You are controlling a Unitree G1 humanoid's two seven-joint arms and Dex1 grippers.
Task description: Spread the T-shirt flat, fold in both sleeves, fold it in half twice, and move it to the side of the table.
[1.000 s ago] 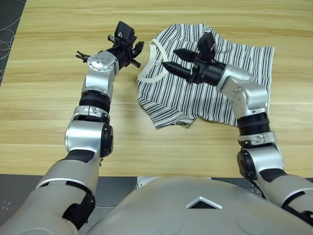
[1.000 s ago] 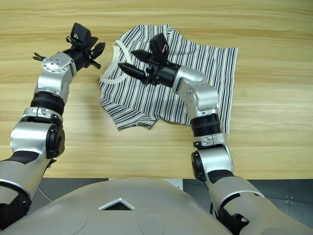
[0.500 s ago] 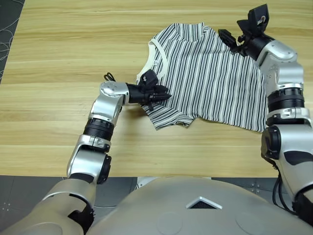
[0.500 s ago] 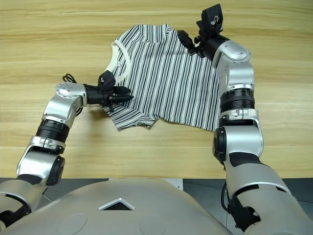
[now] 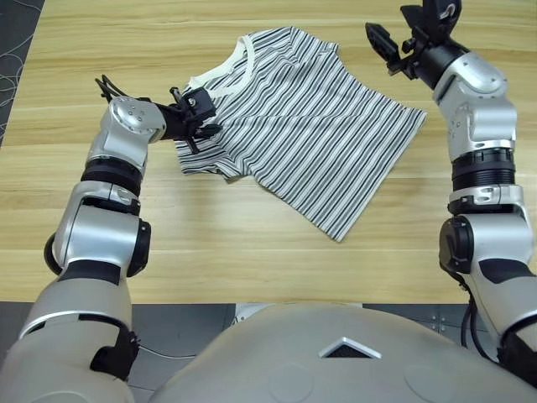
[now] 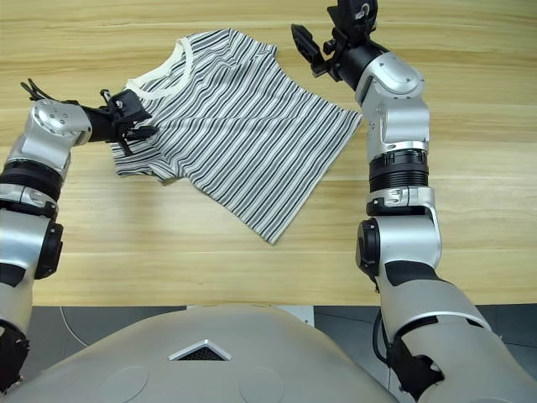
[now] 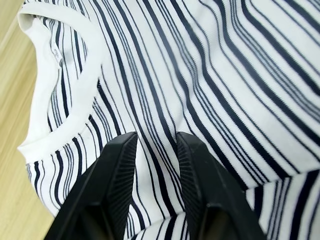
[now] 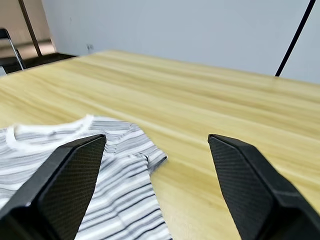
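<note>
T-shirt (image 5: 302,134), striped dark on white, lies spread on the wooden table (image 5: 252,252) in the head views. It sits diagonally across the far middle of the table. Its white collar (image 5: 220,74) points to the far left and its hem (image 5: 377,176) to the near right. The left gripper (image 5: 201,126) is at the shirt's left edge, between the collar and the left sleeve (image 5: 210,161), low on the cloth. The right gripper (image 5: 403,35) is raised above the table, just beyond the shirt's far right side and apart from the fabric, with its two fingers spread wide.

From the left wrist, the two black ribbed fingers (image 7: 117,175) stand close together with only a narrow strip of striped cloth between them. They press on the shirt, part open, just beside the collar band, which curves away over bare wood.

From the right wrist, the black fingers (image 8: 65,180) stand far apart with nothing between them. Between and beyond them lie the bare tabletop and, lower, the shirt's far sleeve (image 8: 145,156) flat on the wood.
</note>
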